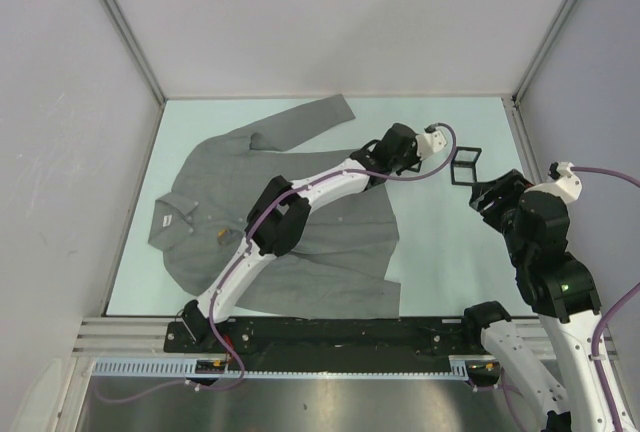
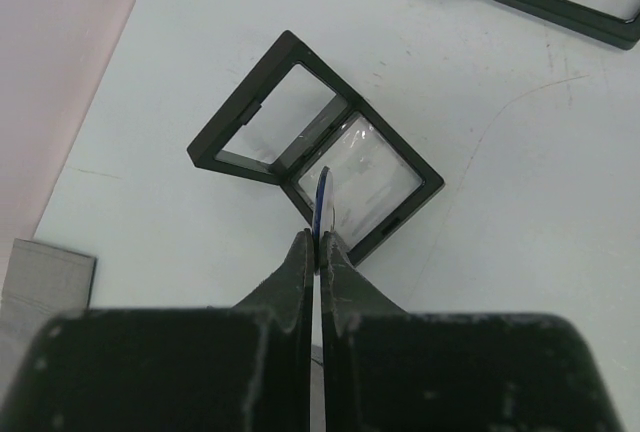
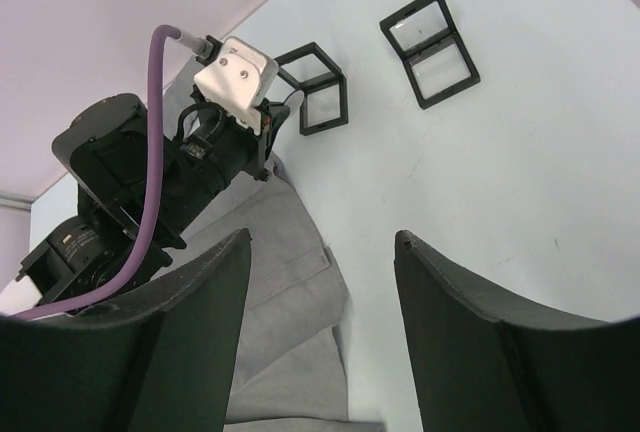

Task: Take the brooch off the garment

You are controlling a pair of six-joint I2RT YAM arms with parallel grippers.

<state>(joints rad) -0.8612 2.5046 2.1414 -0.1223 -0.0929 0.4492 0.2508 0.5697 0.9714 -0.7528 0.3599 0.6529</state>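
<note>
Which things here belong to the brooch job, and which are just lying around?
Job: garment; left pincer, shut on thin blue piece, maybe the brooch; open black case below it.
Lying about: second black case; right pincer, open.

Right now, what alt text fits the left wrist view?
The left claw, shut, pinches a small blue piece over an open black hinged case on the pale table. A second case shows top right, a grey garment corner lower left.

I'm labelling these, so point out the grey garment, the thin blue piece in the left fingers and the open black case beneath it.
garment (image 1: 340, 252): top view, front panel.
blue piece (image 2: 320, 204): left wrist view, thin edge.
open black case (image 2: 245, 100): left wrist view, upper-left frame bar.
</note>
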